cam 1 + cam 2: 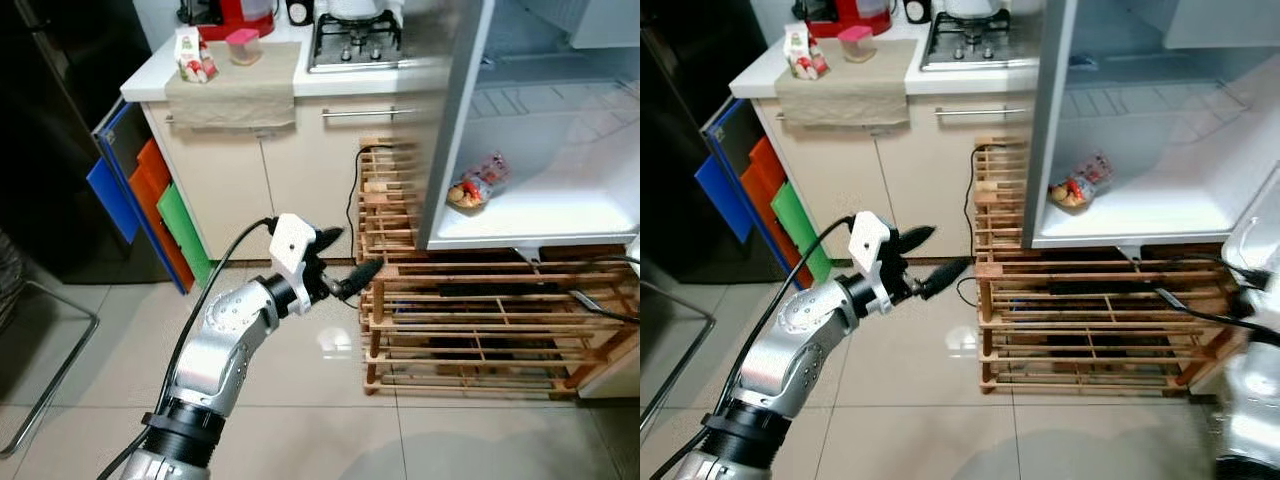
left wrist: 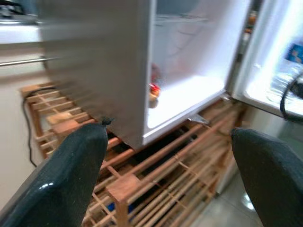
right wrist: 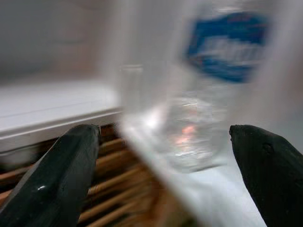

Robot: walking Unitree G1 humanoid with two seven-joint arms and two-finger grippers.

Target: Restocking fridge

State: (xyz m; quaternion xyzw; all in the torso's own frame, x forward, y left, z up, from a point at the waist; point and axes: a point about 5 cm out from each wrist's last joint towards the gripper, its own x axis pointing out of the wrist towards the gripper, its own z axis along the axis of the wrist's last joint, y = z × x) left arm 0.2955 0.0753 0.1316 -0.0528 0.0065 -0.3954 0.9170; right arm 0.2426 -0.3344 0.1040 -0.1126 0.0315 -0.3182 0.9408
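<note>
Looking through the head views: left end effector (image 1: 345, 258) is raised in front of the wooden rack (image 1: 480, 330), fingers spread, holding nothing. Fridge (image 1: 455, 120) is open and sits on top of that rack; a crinkly snack packet (image 1: 478, 182) lies on its lower shelf. On the counter (image 1: 150, 75) behind: a small carton (image 1: 193, 55) on a beige cloth (image 1: 235, 85), a pink-lidded cup (image 1: 243, 45) beside it, gas hob (image 1: 355, 40) further along. Coloured boards (image 1: 150, 200) lean against the cabinet side

Left wrist view: both fingers (image 2: 61, 179) wide apart, nothing between them, aimed at the fridge corner and rack below. Packet (image 2: 154, 90) visible inside on the white shelf

Right wrist view: right end effector (image 3: 161, 175) also spread open and empty. A clear plastic bottle with blue label (image 3: 208, 94) stands close ahead on a white ledge, probably the door shelf; blurred, so can't confirm it

Handling guess: bottle looks water-filled, so moderately heavy, smooth and likely slippery, walls will flex. Take it around the mid-body below the label, firm squeeze, keep upright. Packet is light and crushable, pinch an edge only
</note>
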